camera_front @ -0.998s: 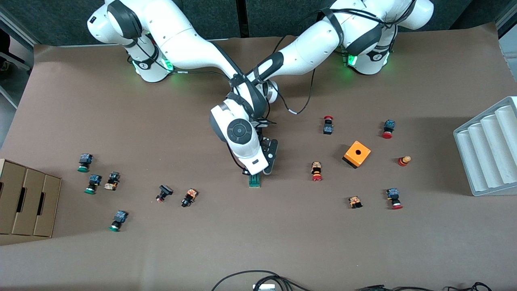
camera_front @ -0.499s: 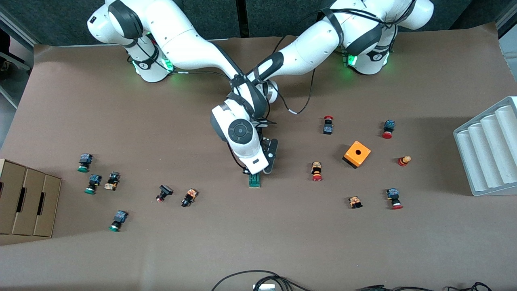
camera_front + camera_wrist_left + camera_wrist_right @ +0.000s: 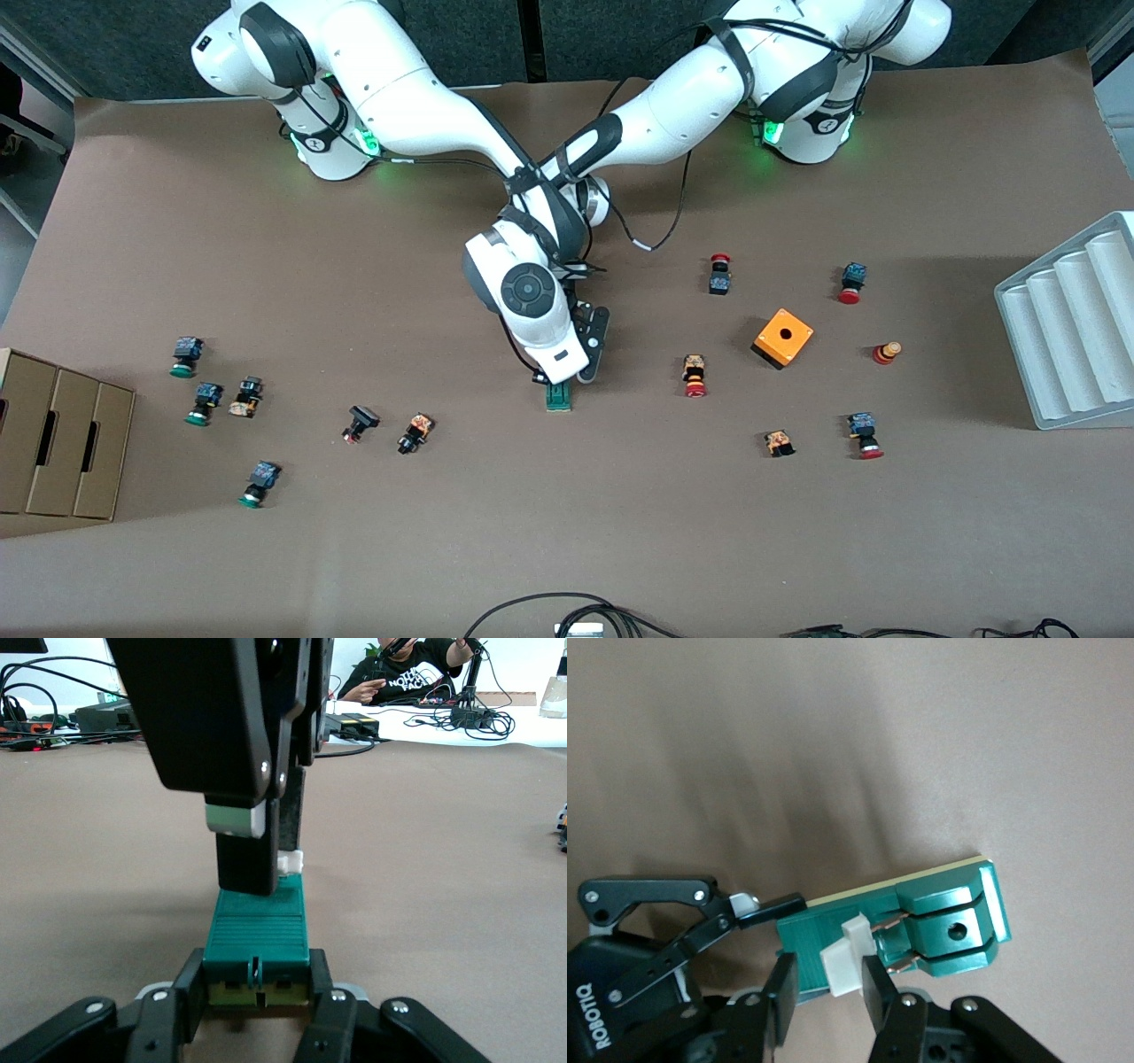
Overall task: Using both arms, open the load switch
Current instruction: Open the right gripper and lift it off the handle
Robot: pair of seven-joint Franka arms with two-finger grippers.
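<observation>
Brown paper covers the whole table [image 3: 567, 532], and near its middle lies the switch [image 3: 558, 397], a narrow dark-green block flat on the paper with its long axis running toward the front camera. Both arms meet over it.

From the left wrist view, the left gripper [image 3: 257, 1014] sits low at one end of the switch [image 3: 259, 935], its two fingers [image 3: 330, 1019] pressed against either side of the green body, clenched on it. The right gripper [image 3: 257, 859] comes down from above just past that, its black fingers closed on the small white piece [image 3: 290, 862] that stands up from the switch's top.

The right wrist view shows the same thing from overhead: the right gripper [image 3: 831, 988] has the white piece [image 3: 843, 958] pinched between its fingers [image 3: 879, 992], with the rest of the switch [image 3: 939, 926] stretching away from them on the paper. The left gripper [image 3: 757, 904] reaches in at the side, its fingertip touching the block.

In the front view the right arm's wrist hides most of both grippers; only the switch's nearer end pokes out below it.

Scattered around are red- and green-capped buttons [image 3: 695, 376], well apart from the switch. An orange cube [image 3: 783, 338] sits toward the left arm's end, with a grey tray [image 3: 1067, 328] at that edge. Cardboard boxes [image 3: 58, 443] stand at the right arm's end.
</observation>
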